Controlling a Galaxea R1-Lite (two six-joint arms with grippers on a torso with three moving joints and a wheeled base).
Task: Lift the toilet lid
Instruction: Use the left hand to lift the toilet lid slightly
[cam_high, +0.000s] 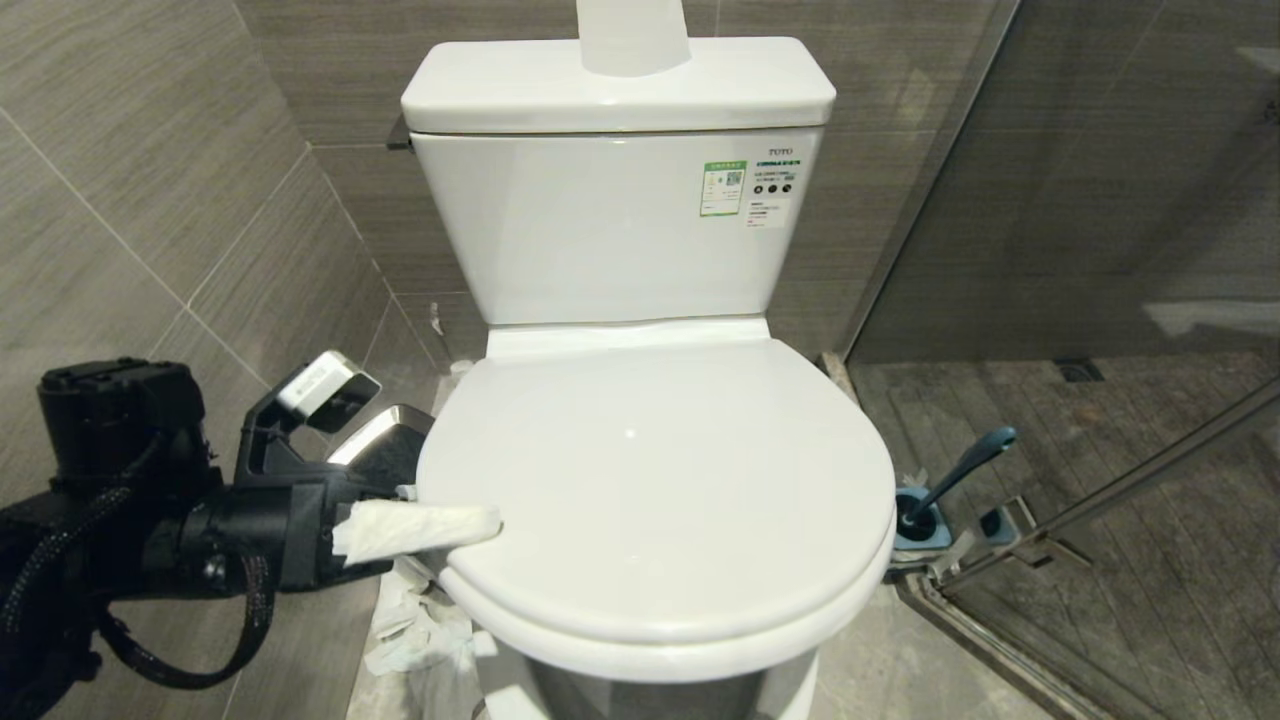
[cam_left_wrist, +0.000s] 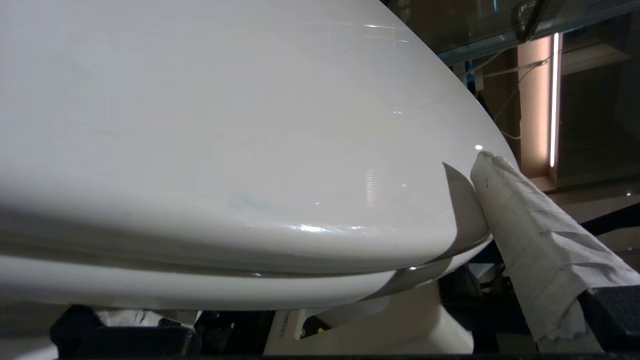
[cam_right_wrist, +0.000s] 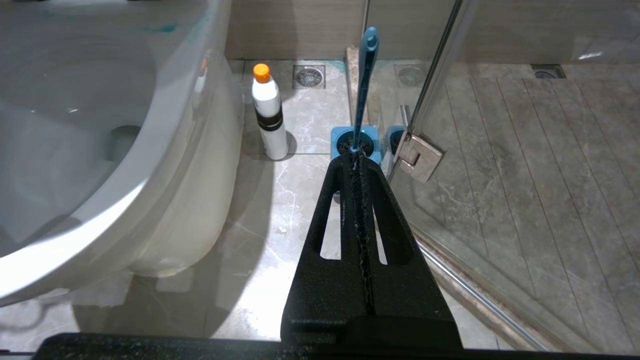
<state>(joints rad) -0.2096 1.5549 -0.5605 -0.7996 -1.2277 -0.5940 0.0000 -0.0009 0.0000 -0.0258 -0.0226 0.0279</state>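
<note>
My left claw (cam_high: 440, 535) sat at the left rim of the toilet lid (cam_high: 650, 480), one tissue-wrapped finger (cam_high: 415, 527) lying on top of the lid's edge. Whether a lower finger was under the rim I couldn't tell, but the claw was open. The lid lay flat and closed on the bowl, just right of that claw, long axis running from the front toward the hinge at the tank (cam_high: 620, 220). I judged the lift had to go up and back about that hinge. The left arm was clearly nearer. My right claw (cam_right_wrist: 361, 165) hung closed and empty low on the right, by the toilet brush (cam_right_wrist: 364, 85).
</note>
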